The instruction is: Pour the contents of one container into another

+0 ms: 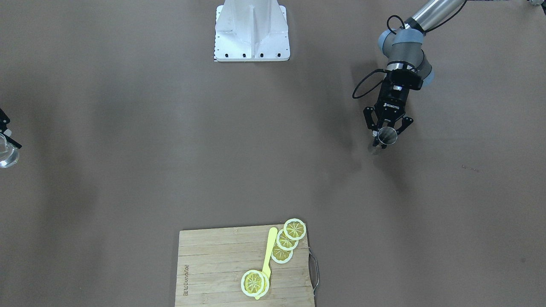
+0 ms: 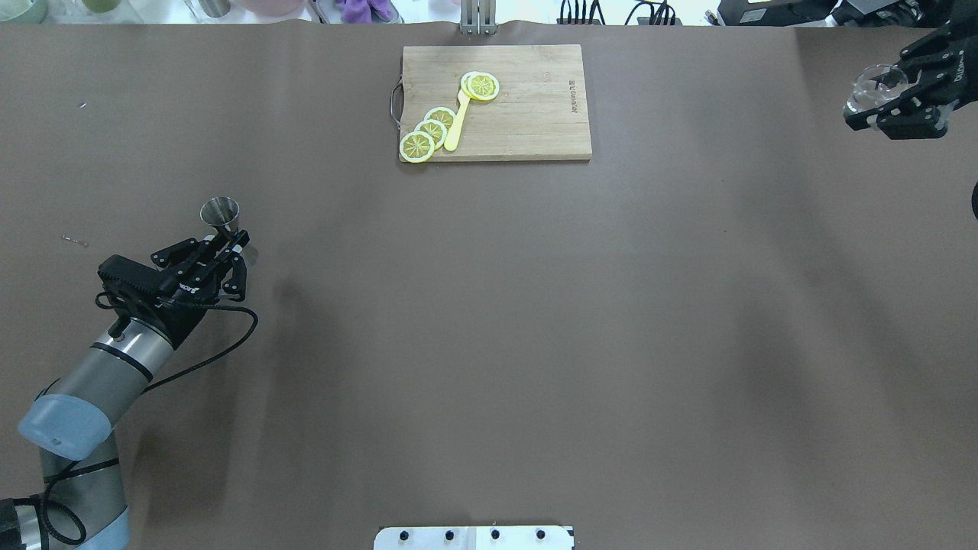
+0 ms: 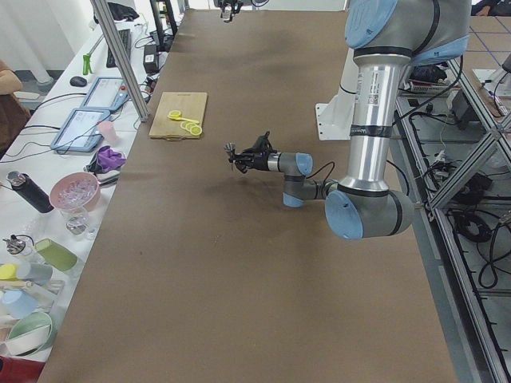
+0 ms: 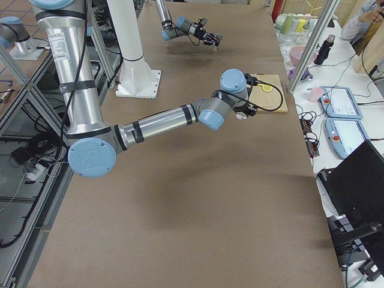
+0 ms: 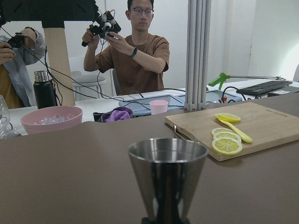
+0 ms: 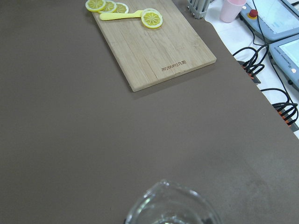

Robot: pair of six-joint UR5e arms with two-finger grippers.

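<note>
A steel jigger (image 2: 220,211) stands upright above the table at the left, and my left gripper (image 2: 233,243) is shut on its narrow waist. The front view shows the same jigger (image 1: 387,134) between the fingers of the left gripper (image 1: 386,138). In the left wrist view the jigger (image 5: 167,182) fills the lower middle, its inside hidden. At the far right a clear glass cup (image 2: 873,82) is held off the table with my right gripper (image 2: 886,95) shut on it. Only the glass cup's rim (image 6: 172,207) shows in the right wrist view.
A wooden cutting board (image 2: 527,107) with lemon slices (image 2: 428,134) and a yellow utensil (image 2: 457,122) lies at the table's far middle. Two people (image 5: 135,51) stand beyond the far edge, by a side bench with bowls and bottles. The white base plate (image 1: 251,32) sits on the robot's side.
</note>
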